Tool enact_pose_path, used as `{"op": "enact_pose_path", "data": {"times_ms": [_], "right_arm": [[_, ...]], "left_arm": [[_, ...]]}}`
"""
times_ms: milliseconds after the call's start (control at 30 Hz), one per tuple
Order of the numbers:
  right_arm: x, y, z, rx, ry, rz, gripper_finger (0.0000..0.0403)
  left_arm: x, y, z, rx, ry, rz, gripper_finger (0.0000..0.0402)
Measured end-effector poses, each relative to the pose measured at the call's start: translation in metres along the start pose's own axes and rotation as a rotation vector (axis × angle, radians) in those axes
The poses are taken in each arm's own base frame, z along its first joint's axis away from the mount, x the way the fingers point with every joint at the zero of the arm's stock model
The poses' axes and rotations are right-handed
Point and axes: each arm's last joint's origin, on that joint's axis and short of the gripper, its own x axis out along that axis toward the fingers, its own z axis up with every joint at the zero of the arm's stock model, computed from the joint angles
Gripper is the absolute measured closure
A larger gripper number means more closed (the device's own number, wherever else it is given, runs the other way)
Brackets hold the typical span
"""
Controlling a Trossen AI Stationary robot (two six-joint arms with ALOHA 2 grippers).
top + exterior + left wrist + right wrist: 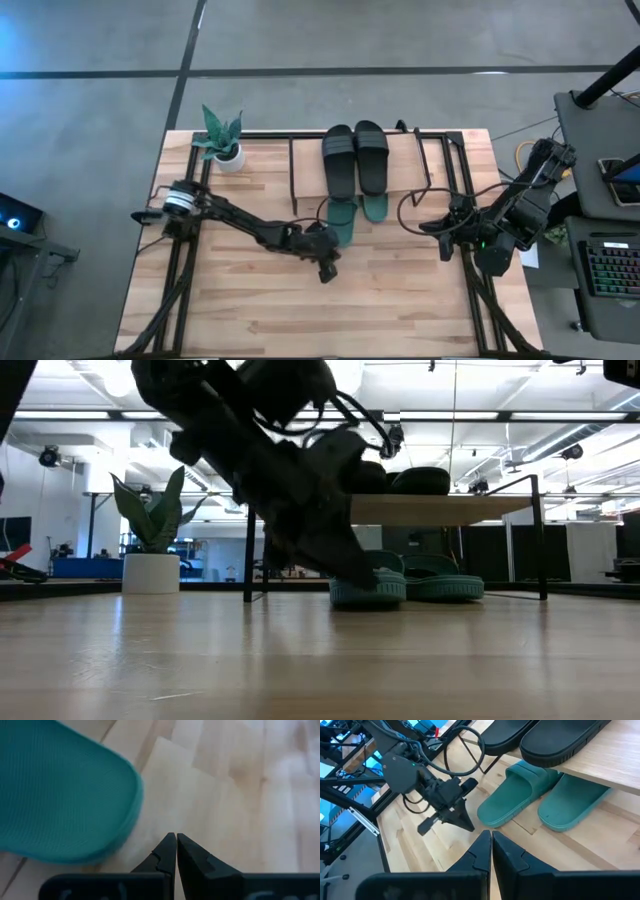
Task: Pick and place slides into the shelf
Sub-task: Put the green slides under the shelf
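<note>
My left claw (326,268) sits mid-frame in the high view, low over the tabletop (400,300), fingers (167,851) pressed together w/ nothing in them. It's just below the heel of the left teal slide (341,222), near it; can't tell if touching. The right teal slide (375,207) lies beside it, both poking out from under the shelf (308,170). Two black slides (355,157) rest side by side on the shelf's top board, center-top of frame. My right claw (446,243) waits at mid-right, also shut & empty. A potted plant (222,136) stands at upper left.
</note>
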Motion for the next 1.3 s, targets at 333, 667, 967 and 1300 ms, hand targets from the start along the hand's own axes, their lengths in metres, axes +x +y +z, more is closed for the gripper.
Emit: {"op": "enact_pose_path", "data": {"times_ms": [333,667,967,1300], "right_arm": [[0.0,0.0,0.0,0.007,0.0,-0.003,0.0394],[0.0,-0.001,0.0,0.011,0.0,-0.006,0.0394],[0.0,-0.004,0.0,0.038,0.0,-0.026,0.0394],[0.0,-0.005,0.0,0.028,0.0,-0.035,0.0394]], "left_arm": [[0.013,0.008,0.007,-0.01,-0.091,0.155,0.0401],[0.015,0.038,0.025,0.015,-0.174,0.275,0.0401],[0.034,0.06,0.03,-0.042,-0.244,0.254,0.0401],[0.023,0.036,0.032,-0.008,-0.233,0.142,0.0401]]}}
